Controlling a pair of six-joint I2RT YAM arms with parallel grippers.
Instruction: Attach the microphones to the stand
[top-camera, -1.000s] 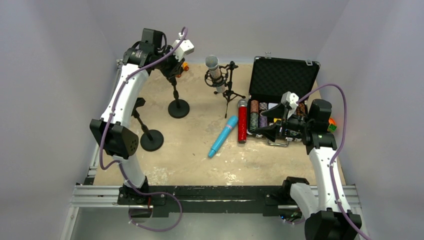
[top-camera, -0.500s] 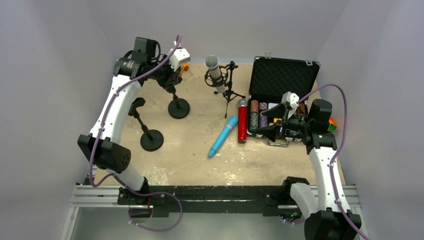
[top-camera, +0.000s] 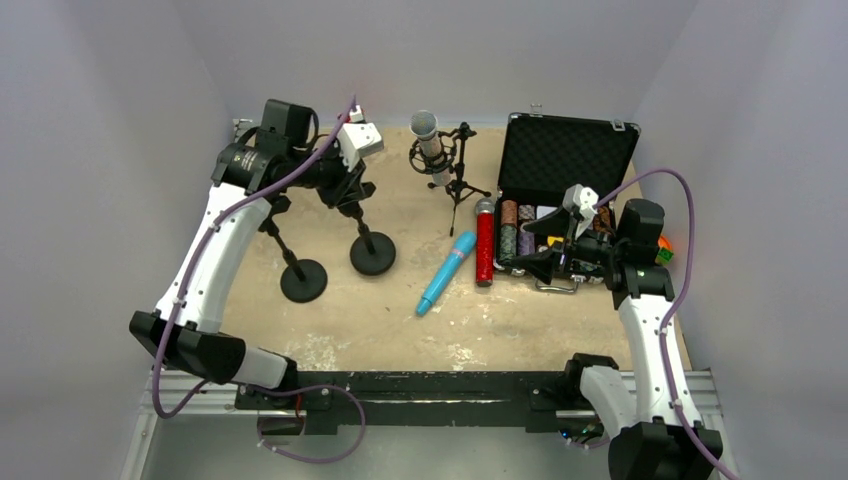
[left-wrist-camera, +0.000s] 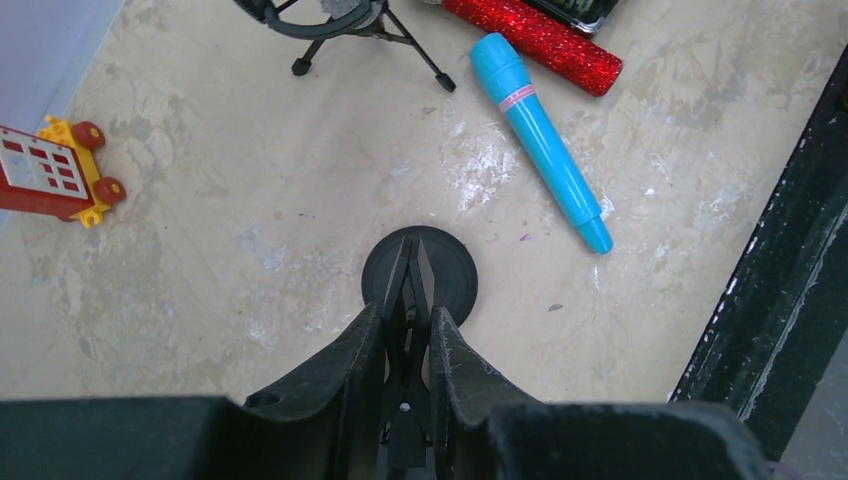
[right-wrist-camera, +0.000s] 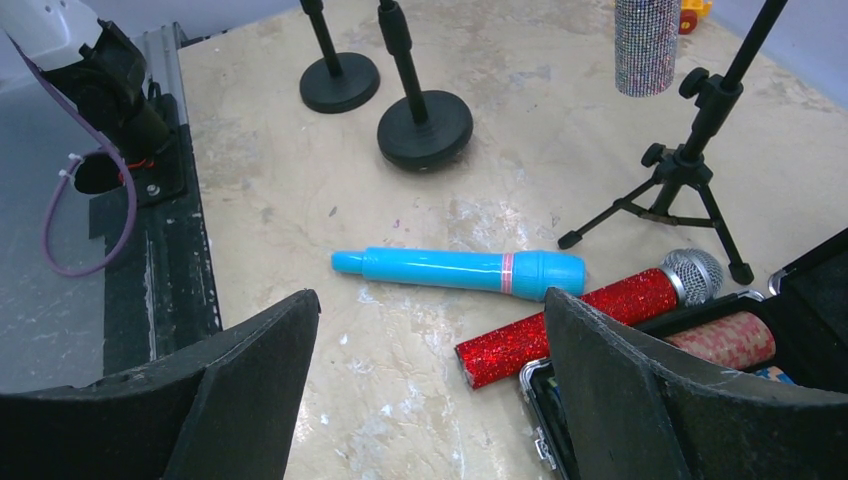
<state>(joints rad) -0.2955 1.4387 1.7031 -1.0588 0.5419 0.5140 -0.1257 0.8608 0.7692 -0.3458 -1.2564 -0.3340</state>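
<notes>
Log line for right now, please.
left end effector: shut on round-base stand | right end effector: open, empty | silver microphone: in tripod stand | blue microphone, red microphone: on table

Beige table (top-camera: 400, 322) holds a blue microphone (top-camera: 446, 271), red microphone (top-camera: 485, 250), round-base stand (top-camera: 303, 281), tripod (top-camera: 458, 186) and case (top-camera: 570, 156).

Right gripper (right-wrist-camera: 430, 298): fingers spread wide, nothing between them, above tan tabletop (right-wrist-camera: 280, 200).
Light blue microphone (right-wrist-camera: 460, 270): flat on table, narrow end pointing left.
Red-glitter microphone (right-wrist-camera: 570, 325): flat, just beside blue one's wide end, grey mesh head (right-wrist-camera: 693, 272) up-right, body along edge of black case (right-wrist-camera: 810, 300).
Silver-glitter microphone (right-wrist-camera: 645, 45): upright, clear of table, upper part out of frame, beside tripod stand (right-wrist-camera: 700, 160).
Nearer round-base stand (right-wrist-camera: 425, 125) and farther round-base stand (right-wrist-camera: 340, 80): upper left, apart.
Purple cable (right-wrist-camera: 90, 230): far left, by black rail (right-wrist-camera: 160, 270).
</notes>
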